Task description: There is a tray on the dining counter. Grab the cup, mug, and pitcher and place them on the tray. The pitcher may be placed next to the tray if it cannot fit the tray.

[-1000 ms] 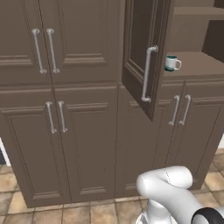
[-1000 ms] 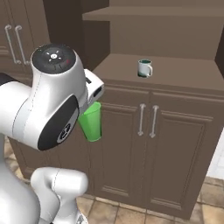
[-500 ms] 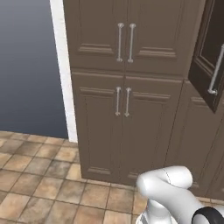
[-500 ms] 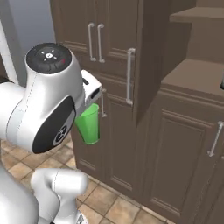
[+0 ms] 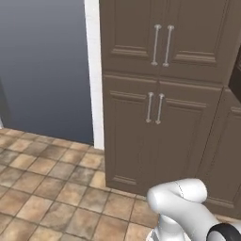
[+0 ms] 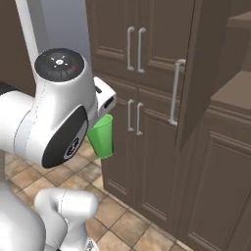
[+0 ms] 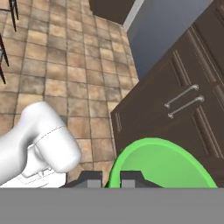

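Note:
A bright green cup (image 6: 102, 136) hangs in front of the brown cabinets, just under my white hand. In the hand view the cup's (image 7: 162, 162) wide rim curves across the bottom right. My gripper (image 7: 111, 179) is shut on that rim, with one dark fingertip on each side of the cup's wall. The cup hangs upright, well above the tiled floor. The tray, the mug, the pitcher and the dining counter are out of view.
Tall brown cabinets (image 5: 155, 103) with silver bar handles stand straight ahead. An open cabinet door (image 6: 188, 73) juts out on the right. A white wall edge (image 5: 94, 75) and a grey-blue wall lie to the left, above the tan tiled floor (image 5: 42, 188). Dark chair legs (image 7: 3, 39) stand far off.
The whole picture has swung left along the cabinets, so the camera moved. The shelf with the mug has passed out of frame. The cup stays in the shut gripper.

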